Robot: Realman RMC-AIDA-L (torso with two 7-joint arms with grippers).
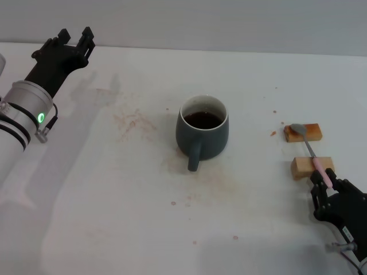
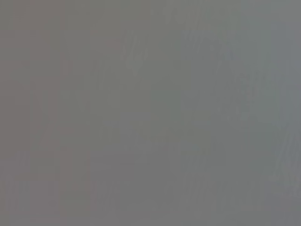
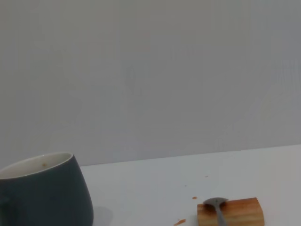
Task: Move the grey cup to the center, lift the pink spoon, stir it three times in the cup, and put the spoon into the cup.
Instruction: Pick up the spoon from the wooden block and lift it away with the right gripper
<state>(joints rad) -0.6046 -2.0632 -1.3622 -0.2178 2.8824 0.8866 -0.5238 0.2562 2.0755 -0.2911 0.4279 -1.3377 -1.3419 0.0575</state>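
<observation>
— Right gripper point(image 1: 328, 182), lower right of the head view: holding anything?
— Its fingers sit around the pink spoon's point(image 1: 312, 153) handle end; whether they have clamped, I cannot tell. The spoon rests across two wooden blocks point(image 1: 304, 133).
— And the grey cup point(image 1: 202, 130)?
— Already mid-frame, so I judge lifting, stirring and dropping remain.
— Room?
— Bare table point(image 1: 114, 195) between spoon and cup; left gripper point(image 1: 73, 43) parked upper left, fingers apart.
</observation>
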